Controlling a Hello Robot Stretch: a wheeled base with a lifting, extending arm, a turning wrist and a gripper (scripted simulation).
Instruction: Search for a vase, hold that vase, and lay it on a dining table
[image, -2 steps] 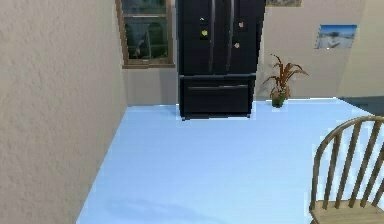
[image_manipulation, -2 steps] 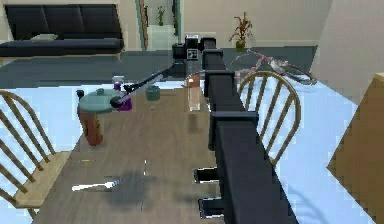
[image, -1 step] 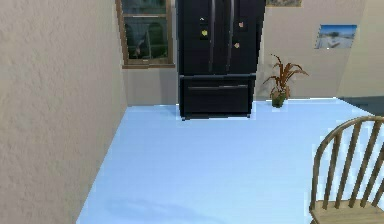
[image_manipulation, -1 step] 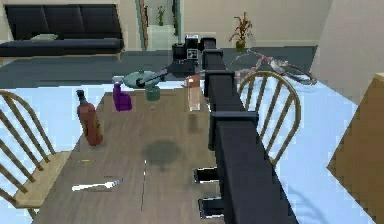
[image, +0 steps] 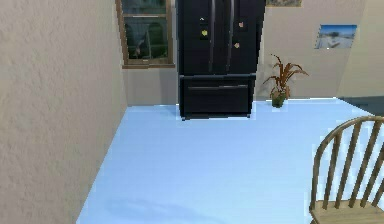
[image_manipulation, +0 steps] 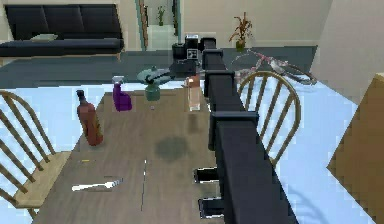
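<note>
Fingers (image_manipulation: 160, 72) at the far end of the dark arm (image_manipulation: 235, 140) sit over the far part of the wooden dining surface (image_manipulation: 150, 155), right at a small teal-green vessel (image_manipulation: 152, 90), probably the vase. The vessel shows at or just below them with the surface behind it, so I cannot tell whether the fingers grip it or only come near it. To its left stands a purple spray bottle (image_manipulation: 120, 96), and closer to the camera a dark red bottle (image_manipulation: 90, 118). A slim pinkish bottle (image_manipulation: 193, 92) stands just beside the arm. Pale cutlery (image_manipulation: 95, 186) lies near the surface's near end. In the forward view, a black fridge (image: 220, 55) stands next to a potted plant (image: 282, 82).
</note>
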